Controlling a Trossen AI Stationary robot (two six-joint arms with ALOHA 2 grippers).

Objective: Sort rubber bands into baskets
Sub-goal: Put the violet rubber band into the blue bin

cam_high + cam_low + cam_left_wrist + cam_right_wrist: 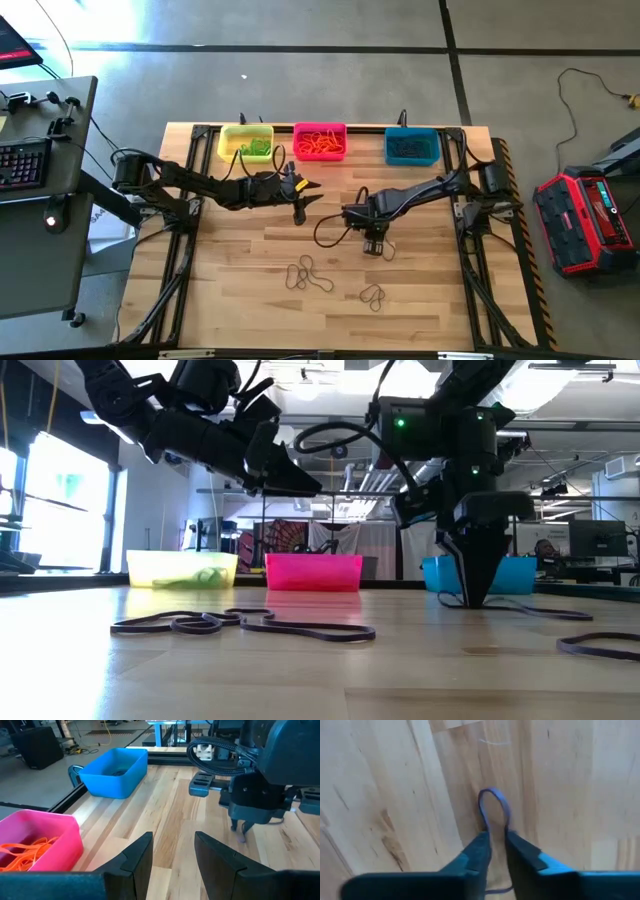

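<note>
A dark rubber band (494,807) lies on the wooden table (230,300) at mid-right, and my right gripper (497,842) stands over it, pointing down, closing on it. In the low view its fingertips (475,598) reach the tabletop. My left gripper (172,852) hovers open and holds nothing, above the table left of centre (300,195). More dark bands lie loose nearer the front edge (310,275) (373,295). At the far edge stand the yellow basket (246,143) with green bands, the pink basket (320,141) with orange bands, and the teal basket (412,146) with dark ones. My right gripper is closing on the dark band between its two fingertips, where the loop's two strands (496,831) run together into the gap. The fingers come from above, pointing down. The loop's free end (492,794) lies flat on the table beyond the fingers, and the rest trails along the wood (530,610).
Black cables loop off both arms over the table's middle (330,230). Dark frame rails run along the table's left and right sides (180,260) (480,260). Bare wood shows between the two grippers and along the front edge.
</note>
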